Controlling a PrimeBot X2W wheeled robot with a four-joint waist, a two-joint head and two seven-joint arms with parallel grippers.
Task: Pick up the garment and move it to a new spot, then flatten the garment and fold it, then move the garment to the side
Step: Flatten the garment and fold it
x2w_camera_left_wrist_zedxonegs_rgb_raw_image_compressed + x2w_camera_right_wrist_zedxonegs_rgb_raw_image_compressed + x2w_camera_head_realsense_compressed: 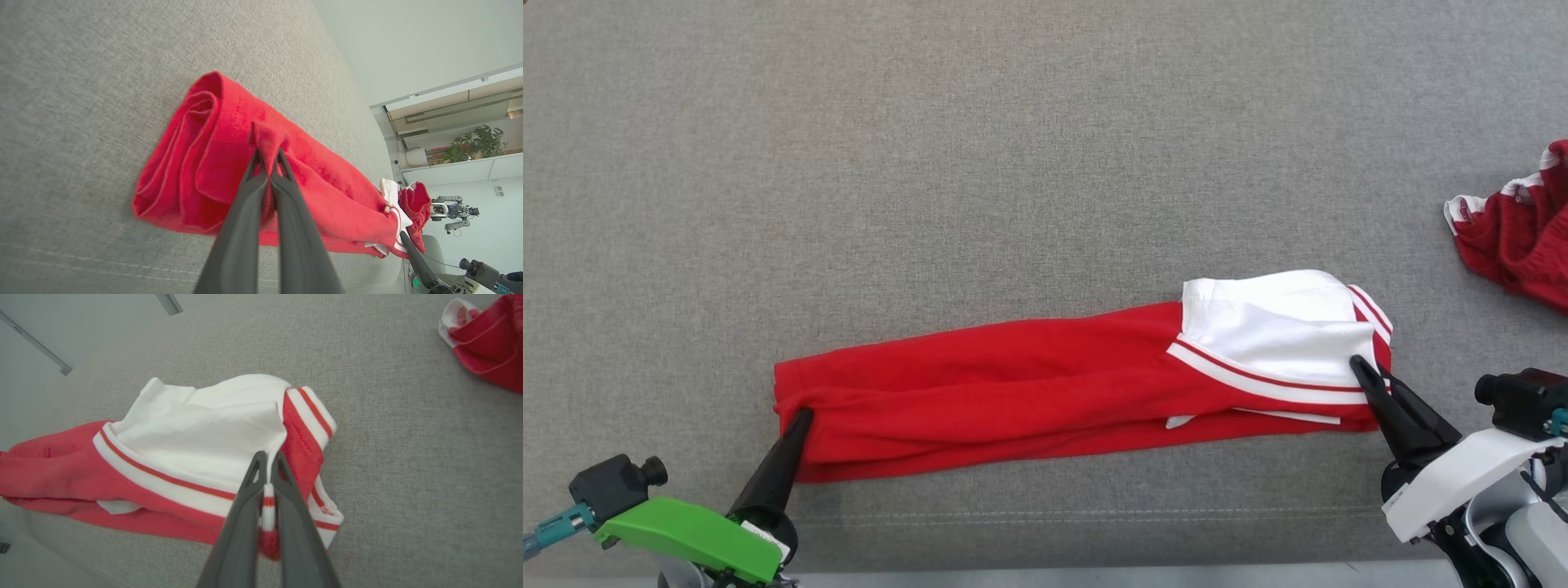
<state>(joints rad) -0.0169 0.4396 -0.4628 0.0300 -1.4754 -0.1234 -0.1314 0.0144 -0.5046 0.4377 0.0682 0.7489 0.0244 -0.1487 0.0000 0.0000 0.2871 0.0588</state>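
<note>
Garment [1013,392] spans left claw [805,414], right claw [1356,362] (both pinching ends).

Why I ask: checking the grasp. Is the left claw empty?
No, the left claw is shut on a fold of the red garment.

A crumpled red cloth [1521,238] lies on grey upholstery [1013,147].

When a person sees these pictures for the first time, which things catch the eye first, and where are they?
The long red garment lies folded in a strip across the near part of the grey fabric surface, its white-lined, striped shoulder end at the right. The left gripper has its jaws shut on the red left end, and the right gripper on the shoulder end. A second red garment lies crumpled at the right edge.
</note>
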